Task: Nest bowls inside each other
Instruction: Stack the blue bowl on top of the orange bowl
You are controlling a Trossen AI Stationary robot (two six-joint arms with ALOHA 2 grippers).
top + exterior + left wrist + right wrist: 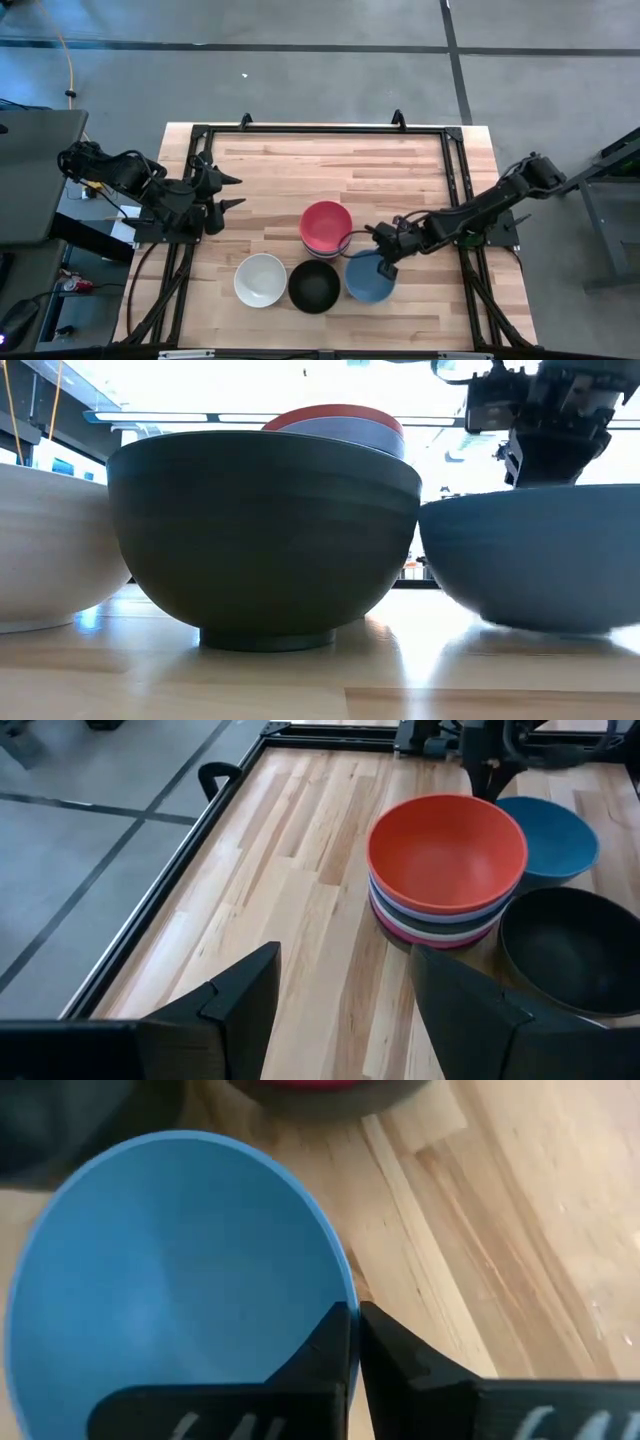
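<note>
Nearest the low camera stood the black bowl [262, 535], flanked by the white bowl [50, 550] on one side and the blue bowl [535, 555] on the other; all three formed a row along the front of the tabletop [270, 170]. Behind the row I saw a stack of nested bowls [326, 230], the red bowl [446, 852] uppermost, with lavender and magenta rims showing beneath it in the left wrist view.

My right gripper [386, 262] was at the blue bowl, its jaws closed on the rim: in the right wrist view one finger lay inside the wall and the other outside, with the rim pinched between them. In the low view the blue bowl sat slightly tilted.

My left gripper [232, 192] waited at the left edge of the tabletop, well apart from the bowls, its jaws partly open and holding nothing.
</note>
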